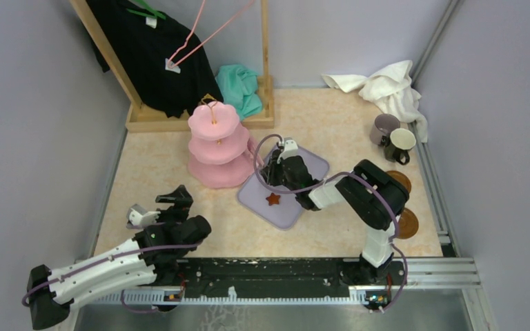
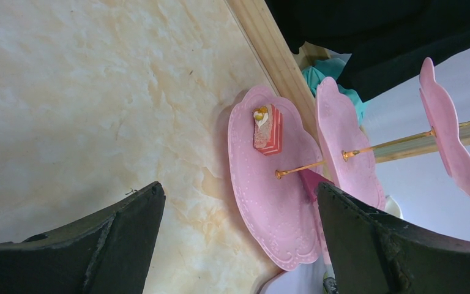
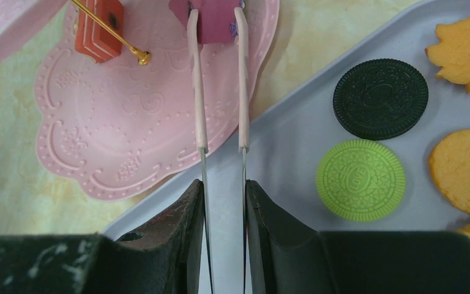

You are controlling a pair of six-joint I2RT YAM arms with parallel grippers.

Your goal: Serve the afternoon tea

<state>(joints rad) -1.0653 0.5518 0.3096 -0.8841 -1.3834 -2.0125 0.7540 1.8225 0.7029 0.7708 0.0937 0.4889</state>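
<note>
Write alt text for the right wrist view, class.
The right gripper clamps thin pink tongs whose tips pinch a dark pink sweet over the pink scalloped stand. A black round biscuit and a green round biscuit lie on the flat lilac tray at right.

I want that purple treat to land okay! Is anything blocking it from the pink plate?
Nothing visible does. The purple treat in the tongs is over bare bottom plate; the red cake sits aside.
</note>
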